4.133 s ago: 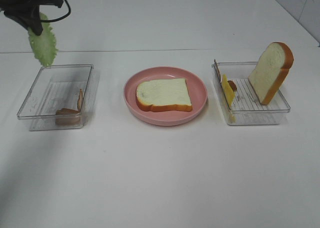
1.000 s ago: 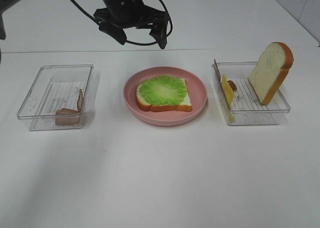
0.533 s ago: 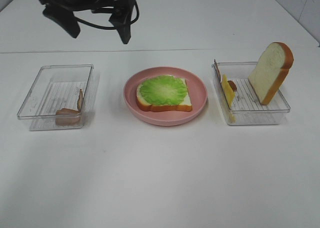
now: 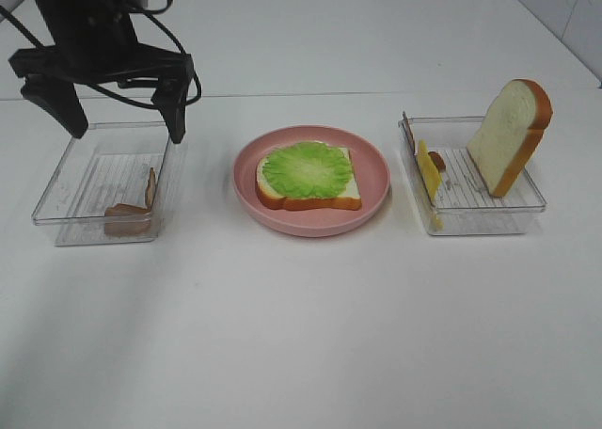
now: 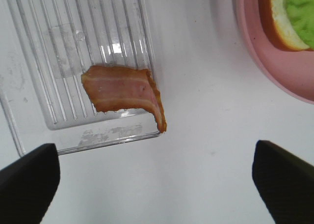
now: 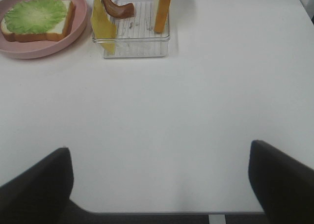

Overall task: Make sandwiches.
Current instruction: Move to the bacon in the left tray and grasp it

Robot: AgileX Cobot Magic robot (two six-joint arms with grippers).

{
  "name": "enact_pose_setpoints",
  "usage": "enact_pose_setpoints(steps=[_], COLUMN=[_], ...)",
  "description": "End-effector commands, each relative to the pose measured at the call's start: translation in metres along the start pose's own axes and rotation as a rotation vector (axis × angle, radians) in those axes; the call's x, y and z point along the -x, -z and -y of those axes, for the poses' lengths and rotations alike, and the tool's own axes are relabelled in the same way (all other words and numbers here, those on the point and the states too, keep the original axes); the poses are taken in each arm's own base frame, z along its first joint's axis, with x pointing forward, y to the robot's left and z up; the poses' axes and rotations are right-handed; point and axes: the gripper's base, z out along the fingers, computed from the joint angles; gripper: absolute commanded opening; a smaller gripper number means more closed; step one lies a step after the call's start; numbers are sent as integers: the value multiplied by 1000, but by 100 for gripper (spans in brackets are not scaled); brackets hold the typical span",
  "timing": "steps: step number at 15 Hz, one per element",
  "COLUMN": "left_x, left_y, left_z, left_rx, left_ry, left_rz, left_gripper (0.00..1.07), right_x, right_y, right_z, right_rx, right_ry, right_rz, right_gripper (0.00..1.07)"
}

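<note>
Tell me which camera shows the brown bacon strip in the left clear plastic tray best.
Left wrist view: the brown bacon strip sits close, stripes and curled end plain. Exterior high shows it small in the clear plastic tray's near corner. Right wrist misses it.

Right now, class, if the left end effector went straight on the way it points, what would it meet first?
Probably the bacon strip in the clear tray, or the tray's rim beside it; the open left end effector points down there, but depth is unclear.
</note>
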Motion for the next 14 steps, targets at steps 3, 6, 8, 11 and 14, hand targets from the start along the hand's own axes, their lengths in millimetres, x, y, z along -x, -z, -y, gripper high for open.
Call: enact_pose_setpoints(steps=[3,6,8,11,14], left_x=[-6,-4,-3,-3,-2], left_y=[-46,-59,-67,-74,-74], left_z=[2,2,2,1,1], left_rx=[49,52,61,72,75], left_ry=[28,28,26,22,20], left_rz=[-194,-196,-209,-221,-212], left_gripper=[100,100,96,92,73], right_x=[-2,-2,-2,-2,-2], right_y=[3,3,3,3,3], right_z=[-1,-1,-1,-1,-1], right_rx=[1,1,1,1,1], right_ry=[1,1,1,1,1], right_rz=[30,30,30,30,30], right_gripper=[94,94,94,94,94])
